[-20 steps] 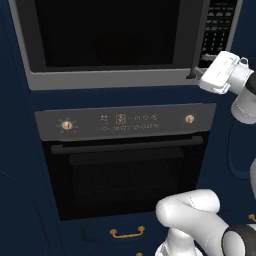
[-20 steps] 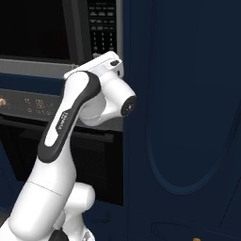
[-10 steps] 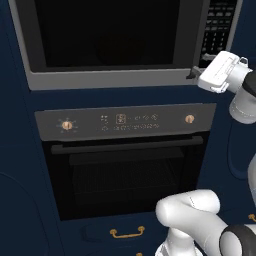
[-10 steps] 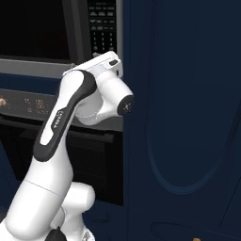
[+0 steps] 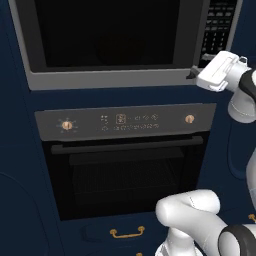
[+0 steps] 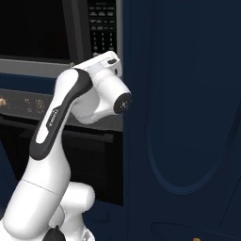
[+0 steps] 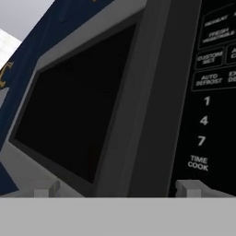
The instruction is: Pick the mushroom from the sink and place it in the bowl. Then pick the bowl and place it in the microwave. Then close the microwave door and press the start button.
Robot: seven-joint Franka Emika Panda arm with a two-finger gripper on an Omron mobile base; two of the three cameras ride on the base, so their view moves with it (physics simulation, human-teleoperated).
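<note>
Microwave door (image 5: 107, 42): a wide dark glass panel in a grey frame, sitting flush and closed across the upper left of the left base view; in the hand view (image 7: 78, 115) it is slanting across the left and middle, its glass showing nothing inside.
Microwave (image 5: 125, 45): built into the navy cabinetry, sitting directly above the oven; the bowl and mushroom are not showing through the dark glass.
Oven (image 5: 125, 170): sitting below the microwave, with a grey control strip carrying a copper knob at each end and a bar handle across its dark door.
Drawer handle (image 5: 127, 232): a small brass pull sitting on the navy panel under the oven.
Keypad panel (image 5: 220, 27): a black strip at the right of the microwave door; in the hand view (image 7: 209, 92) the keys 1, 4, 7 and TIME COOK are reading clearly, with AUTO DEFROST above them.
End effector (image 5: 192, 74): reaching in from the right at the microwave's lower right corner, just below the keypad panel, its dark tips very close to the grey frame; whether it is touching I cannot tell, and the finger spacing cannot be told either.
Arm (image 6: 66, 113): rising from the lower left of the right base view, bending toward the keypad panel.
</note>
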